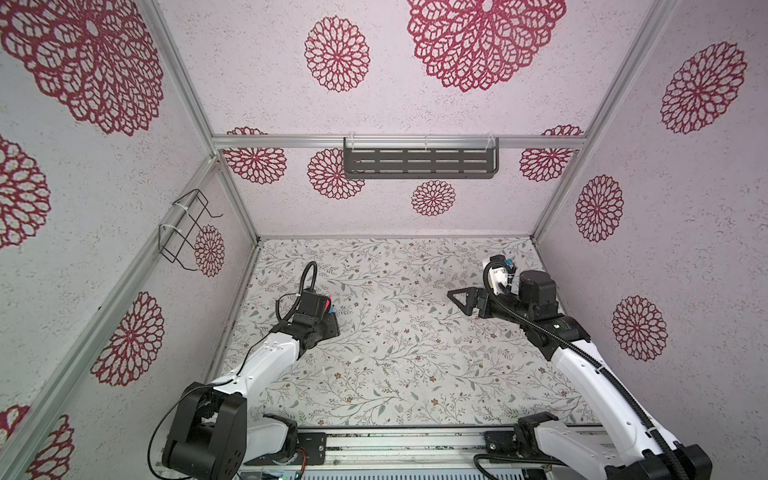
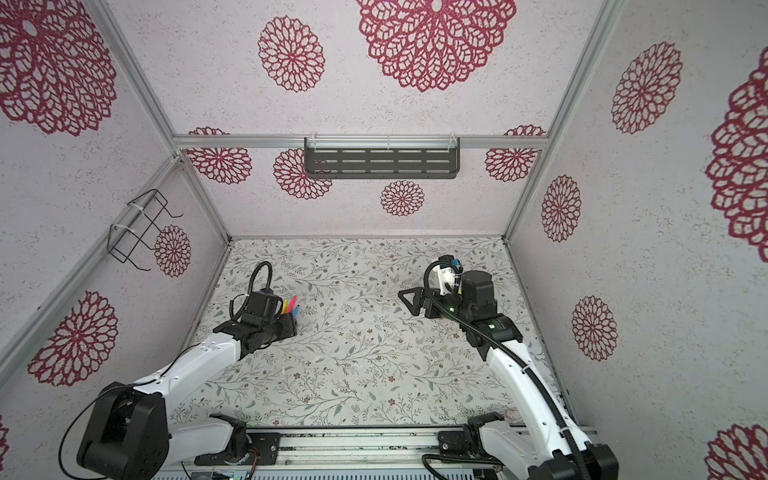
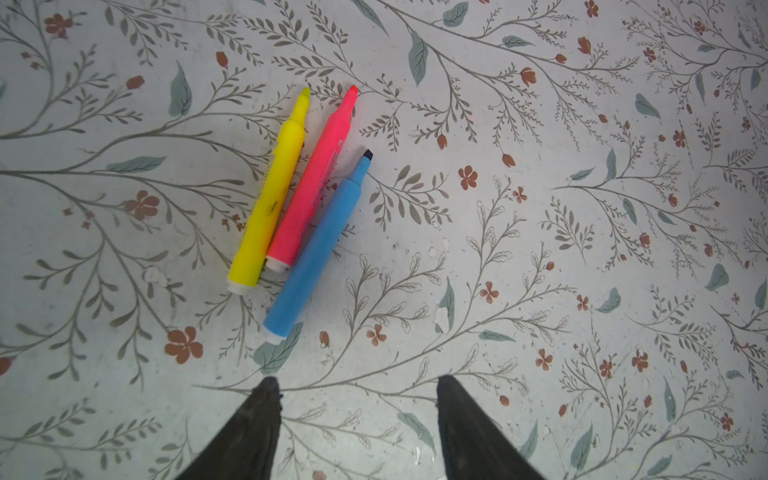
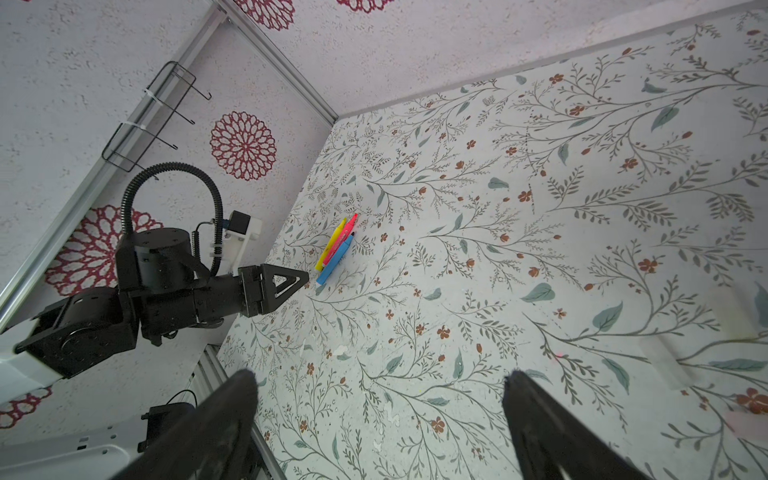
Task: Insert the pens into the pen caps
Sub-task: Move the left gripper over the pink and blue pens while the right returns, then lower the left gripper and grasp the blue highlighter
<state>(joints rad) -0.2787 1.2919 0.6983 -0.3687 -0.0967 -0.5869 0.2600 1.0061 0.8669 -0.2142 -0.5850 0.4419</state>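
Three pens lie flat on the table [image 3: 540,249] just ahead of the left gripper [image 3: 357,380], a little to one side of its tips and touching neither. The yellow pen [image 3: 270,195], pink pen [image 3: 311,183] and blue pen [image 3: 316,245] lie side by side, touching along their barrels. Their bare chisel tips all point away from the left gripper, and the blue pen lies nearest to it. The left gripper's jaws stand partly apart with only table between them. In a top view the pens [image 2: 291,307] show as a small bright fan at the far side of the left gripper. The right gripper [image 4: 380,372] hangs well apart from the left gripper, across the table and facing it, jaws spread wide and empty.
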